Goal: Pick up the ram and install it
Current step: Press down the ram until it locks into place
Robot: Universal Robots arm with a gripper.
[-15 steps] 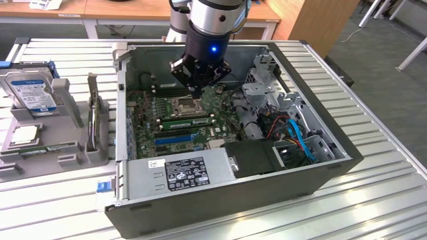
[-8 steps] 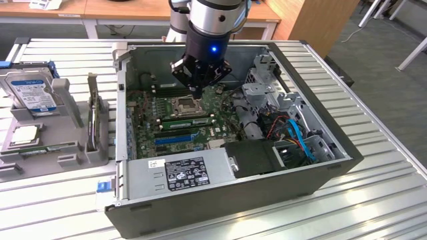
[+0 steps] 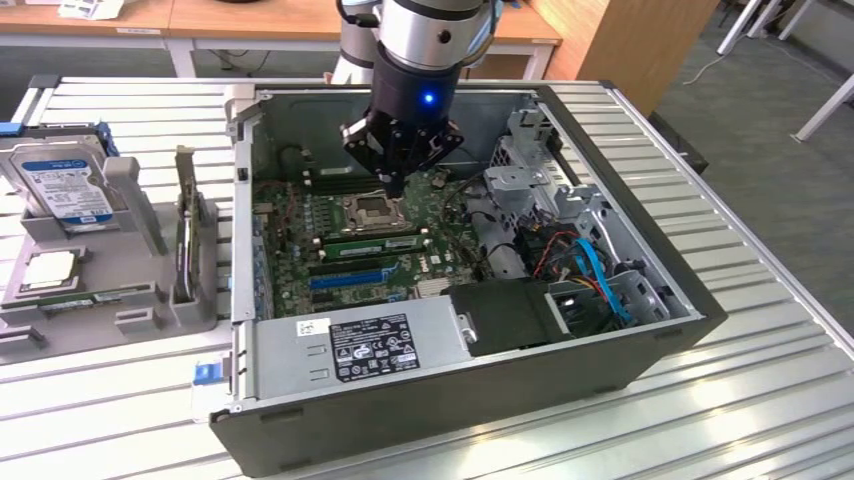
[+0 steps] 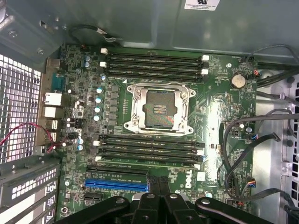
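A long green ram stick (image 3: 371,243) stands on edge in a black slot just beside the CPU socket (image 3: 375,211), inside the open computer case. My gripper (image 3: 395,187) hangs above the motherboard over the socket's far edge, a short way from that stick. Its fingers are shut with nothing between them. In the wrist view my gripper (image 4: 159,189) sits over the blue expansion slot (image 4: 117,183), and the bank of long memory slots (image 4: 150,150) lies between it and the CPU socket (image 4: 160,108). From above I cannot tell which slot holds the stick.
A grey holder (image 3: 134,320) at the exterior view's left carries a blue-labelled hard drive (image 3: 64,185), a CPU chip (image 3: 48,270) and an upright thin board (image 3: 188,215). The case walls (image 3: 400,420), a drive cage (image 3: 534,190) and cables (image 3: 601,280) crowd the exterior view's right.
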